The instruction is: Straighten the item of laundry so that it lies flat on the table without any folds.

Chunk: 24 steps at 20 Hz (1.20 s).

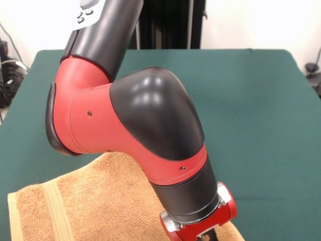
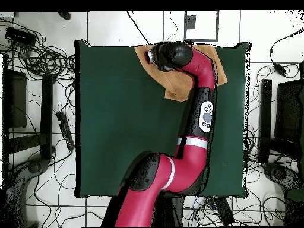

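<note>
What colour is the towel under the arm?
Orange-tan, with a paler band and hem; the towel shows best in the front view.

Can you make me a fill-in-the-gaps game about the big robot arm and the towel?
1. The small orange-tan terry-cloth towel lies on a large table covered in dark ______ cloth.
2. The arm reaching over the towel is black and ______.
3. In the overhead view, the towel lies at the table's ______ edge.

Missing words: green; red; top
</note>
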Each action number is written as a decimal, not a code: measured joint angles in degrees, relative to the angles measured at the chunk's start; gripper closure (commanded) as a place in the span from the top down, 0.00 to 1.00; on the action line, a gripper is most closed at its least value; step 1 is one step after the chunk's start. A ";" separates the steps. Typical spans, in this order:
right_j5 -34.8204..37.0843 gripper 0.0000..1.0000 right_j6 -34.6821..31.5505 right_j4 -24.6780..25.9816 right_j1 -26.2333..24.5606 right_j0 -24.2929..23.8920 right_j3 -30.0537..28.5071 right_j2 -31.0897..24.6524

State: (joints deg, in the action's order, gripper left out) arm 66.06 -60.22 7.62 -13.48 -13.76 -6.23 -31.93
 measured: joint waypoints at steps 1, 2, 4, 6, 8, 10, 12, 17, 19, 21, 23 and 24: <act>0.65 0.00 0.00 0.19 0.08 -0.05 0.00 0.00; 1.70 0.00 0.00 0.56 0.23 -0.12 0.00 0.00; 3.38 0.00 0.00 1.40 0.47 -0.23 0.00 0.00; 5.25 0.00 0.00 2.37 0.78 -0.33 -0.01 0.00; 7.30 0.00 0.00 3.16 1.08 -0.49 -0.02 0.01; 8.74 0.00 0.00 3.65 1.24 -0.73 -0.06 0.01; 10.19 0.00 0.00 3.98 1.39 -1.07 -0.17 0.01; 12.52 0.00 0.00 4.15 2.07 -2.20 -1.17 0.02; 12.80 0.00 0.00 4.13 2.60 -2.62 -1.99 0.02; 12.94 0.00 0.00 4.09 3.06 -2.98 -2.79 0.05; 13.15 0.00 0.00 4.08 3.60 -3.31 -3.71 0.13; 13.38 0.00 0.00 4.06 4.03 -3.51 -4.32 0.25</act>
State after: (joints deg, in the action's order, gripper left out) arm 79.43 -60.22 11.67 -9.45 -17.27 -10.55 -31.68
